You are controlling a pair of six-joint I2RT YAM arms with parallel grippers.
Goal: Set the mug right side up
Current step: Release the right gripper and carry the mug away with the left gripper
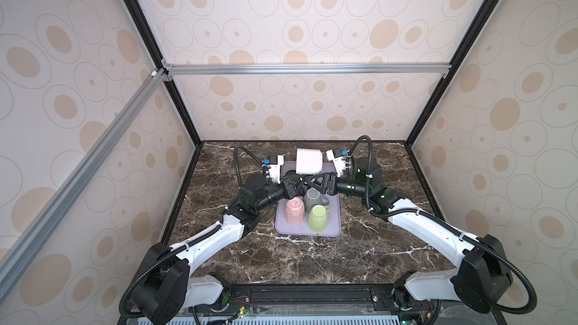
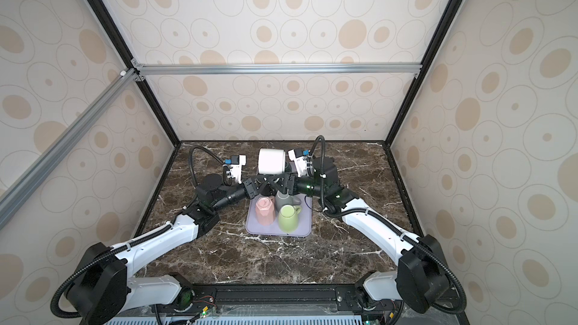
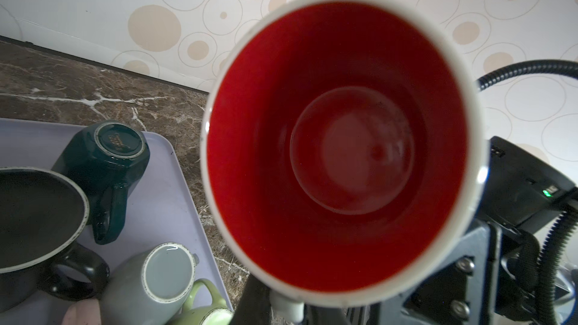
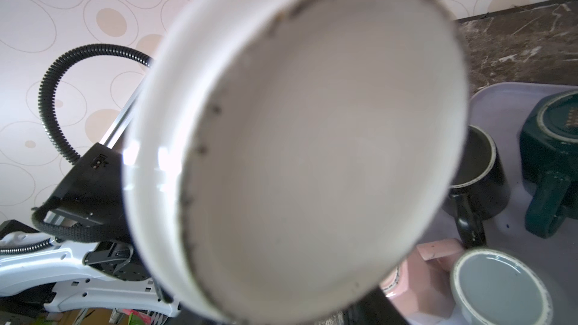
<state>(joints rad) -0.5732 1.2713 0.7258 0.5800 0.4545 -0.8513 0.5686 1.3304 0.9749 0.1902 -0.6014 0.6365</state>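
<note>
I saw the white mug [image 1: 309,161] hanging on its side in the air over the far end of the tray [image 1: 334,229], red mouth turned to the left and base to the right. The left claw [image 1: 302,182] pinched it low, near the handle. The right claw [image 1: 314,184] was half open and still opening.

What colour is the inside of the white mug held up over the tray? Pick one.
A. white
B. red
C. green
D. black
B, since the left wrist view looks straight into the white mug, and its inner wall and floor are red.
</note>
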